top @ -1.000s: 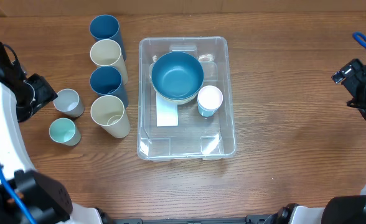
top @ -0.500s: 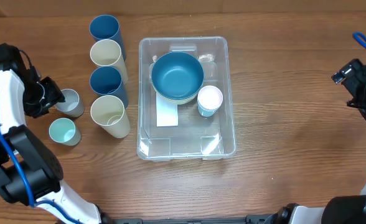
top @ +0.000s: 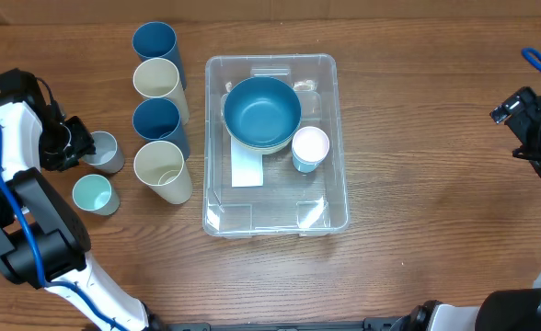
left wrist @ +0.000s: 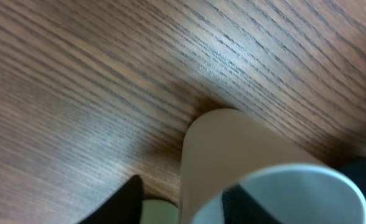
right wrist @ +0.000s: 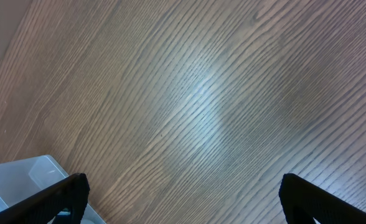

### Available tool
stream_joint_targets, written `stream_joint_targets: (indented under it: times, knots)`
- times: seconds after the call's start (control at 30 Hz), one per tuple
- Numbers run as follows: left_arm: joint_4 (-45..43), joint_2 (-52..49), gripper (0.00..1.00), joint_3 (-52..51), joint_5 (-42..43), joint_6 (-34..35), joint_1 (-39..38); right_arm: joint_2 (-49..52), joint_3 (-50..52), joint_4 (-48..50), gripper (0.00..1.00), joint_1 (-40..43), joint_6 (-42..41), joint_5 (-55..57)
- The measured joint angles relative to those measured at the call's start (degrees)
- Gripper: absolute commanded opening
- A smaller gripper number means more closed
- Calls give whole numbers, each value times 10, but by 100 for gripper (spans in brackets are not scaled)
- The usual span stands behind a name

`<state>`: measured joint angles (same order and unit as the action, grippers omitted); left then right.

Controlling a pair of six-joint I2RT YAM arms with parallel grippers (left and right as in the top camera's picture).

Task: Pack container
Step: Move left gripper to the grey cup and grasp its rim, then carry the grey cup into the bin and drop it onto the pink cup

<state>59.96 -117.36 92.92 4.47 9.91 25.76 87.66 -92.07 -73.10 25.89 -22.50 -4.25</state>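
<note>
Bench: brown wood grain (top: 436, 184) carries everything.
Left fingers (top: 79, 147): mine, near the left edge, straddling the grey cup's wall; whether they have clamped it I cannot tell.
Step in hand: seat the cup's wall deep between both fingers, squeeze evenly, lift straight up clear of the teal cup (top: 92, 194) beside it.
Container (top: 330, 198): mid-bench, upright, mouth up, long axis running far edge to near edge.
Right fingers (right wrist: 183, 205): apart, empty, by the right edge.
</note>
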Motion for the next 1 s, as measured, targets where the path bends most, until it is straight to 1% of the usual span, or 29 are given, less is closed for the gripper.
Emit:
stream_joint_targets:
  times: [0.07, 0.13, 0.3, 0.4, 0.5, 0.63, 0.77, 0.8, 0.83, 0.87, 0.97, 1.0]
  knots:
    - [-4, -3, 11, 0, 0, -3, 0, 0, 0, 0, 100, 0, 0, 0]
    - [-11, -3, 4, 0, -2, -9, 0, 0, 0, 0, 100, 0, 0, 0]
    - [-12, -3, 4, 1, -2, -11, 0, 0, 0, 0, 100, 0, 0, 0]
    - [5, -3, 4, 8, -2, -11, 0, 0, 0, 0, 100, 0, 0, 0]
    - [33, -2, 4, 38, -4, -11, 0, 0, 0, 0, 100, 0, 0, 0]
    - [80, 8, 4, 103, -4, -11, 0, 0, 0, 0, 100, 0, 0, 0]
    - [132, 69, 4, 177, 1, -10, -4, 0, 0, 0, 100, 0, 0, 0]
    - [136, 74, 4, 181, 1, -11, -5, 0, 0, 0, 100, 0, 0, 0]
    - [161, 123, 4, 216, 9, -10, -18, 0, 0, 0, 100, 0, 0, 0]
    - [170, 144, 4, 229, 12, -10, -27, 0, 0, 0, 100, 0, 0, 0]
    - [193, 229, 4, 260, 20, -10, -97, 0, 0, 0, 100, 0, 0, 0]
    - [199, 259, 4, 266, 25, -11, -136, 0, 0, 0, 100, 0, 0, 0]
